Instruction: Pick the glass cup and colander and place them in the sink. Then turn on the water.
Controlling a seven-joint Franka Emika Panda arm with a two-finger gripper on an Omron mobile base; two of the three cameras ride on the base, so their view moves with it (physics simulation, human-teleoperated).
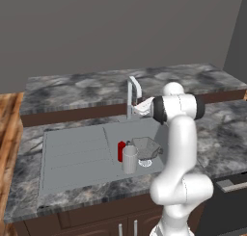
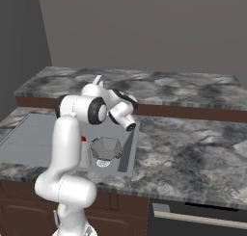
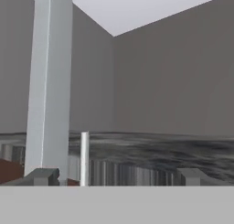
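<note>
The glass cup stands upright in the sink, at the basin's front. Just right of the cup the grey colander rests over the drain, and it also appears beside my arm as the colander. My gripper hovers above the basin, level with the pale faucet and just right of it. In the hand view my gripper is open with nothing between the fingertips. The faucet column rises at the left there, with a thin upright rod beside it. The water is out of view.
A small red cylinder stands in the basin behind the cup. Marble counter surrounds the sink, with a raised back ledge behind the faucet. My arm's white links rise over the basin's right side.
</note>
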